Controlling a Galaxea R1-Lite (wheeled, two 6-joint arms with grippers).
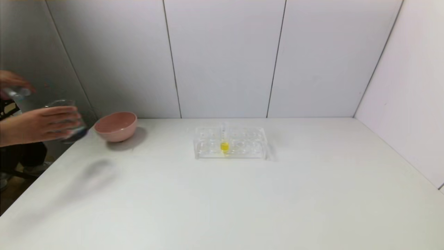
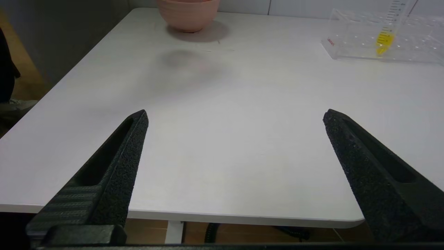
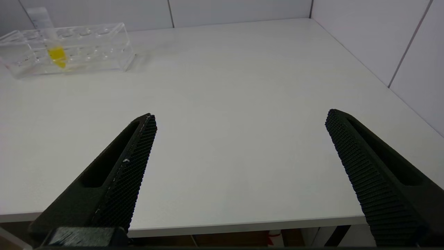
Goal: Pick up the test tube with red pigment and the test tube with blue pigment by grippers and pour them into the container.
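Observation:
The test tubes with red and with blue pigment are out of view. A person's hand [image 1: 38, 125] holds a clear beaker [image 1: 69, 121], the container, in the air off the table's far left edge. A second hand [image 1: 14, 85] above it holds something clear that I cannot make out. My left gripper [image 2: 236, 114] is open and empty, low over the table's front edge. My right gripper [image 3: 241, 114] is also open and empty at the front edge. Neither gripper shows in the head view.
A clear tube rack [image 1: 249, 142] stands at the table's middle back with one yellow-liquid tube [image 1: 224, 146] in it; both show in the left wrist view [image 2: 347, 41] and the right wrist view [image 3: 100, 48]. A pink bowl [image 1: 116, 126] sits at the back left. White walls close the back and right.

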